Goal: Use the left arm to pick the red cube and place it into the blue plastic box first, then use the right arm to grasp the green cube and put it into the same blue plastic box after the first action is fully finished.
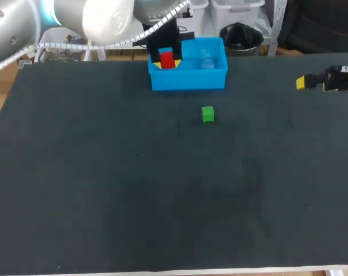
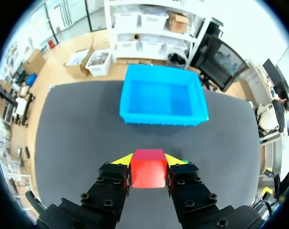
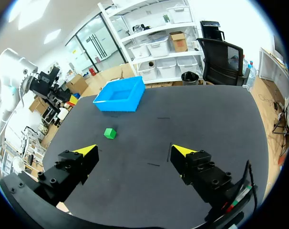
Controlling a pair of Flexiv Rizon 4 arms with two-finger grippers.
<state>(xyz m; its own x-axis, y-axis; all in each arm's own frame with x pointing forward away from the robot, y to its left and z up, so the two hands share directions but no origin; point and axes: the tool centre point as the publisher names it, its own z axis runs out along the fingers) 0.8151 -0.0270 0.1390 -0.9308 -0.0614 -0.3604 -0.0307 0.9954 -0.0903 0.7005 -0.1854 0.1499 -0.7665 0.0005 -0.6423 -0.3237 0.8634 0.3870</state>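
Red cube (image 2: 148,169) sits clamped between the two yellow-tipped fingers of the left gripper (image 2: 149,159), one finger against each side face, held clear of the dark worktop (image 1: 105,190). From that gripper the blue plastic box (image 2: 163,99) lies straight ahead at 12 o'clock, with its long axis running 9 to 3 across the line of approach and its open top facing up. In the head view the held cube overlaps the 9 o'clock end of the box, by the near rim. In the left wrist view a strip of bare worktop shows between cube and box. I cannot tell for certain whether the cube is already over the opening or just short of the near rim.

Green cube (image 1: 207,114) rests alone on the worktop at 6 o'clock from the box, near it but apart. The right gripper (image 3: 134,151) waits near the worktop's 2 o'clock edge with its fingers spread wide and nothing between them. The green cube lies ahead of it toward 11 o'clock, and the box is farther along the same line.

My reading is that the first placement is in its carrying stage. The release depends on bringing the cube squarely inside the box walls before the fingers part.
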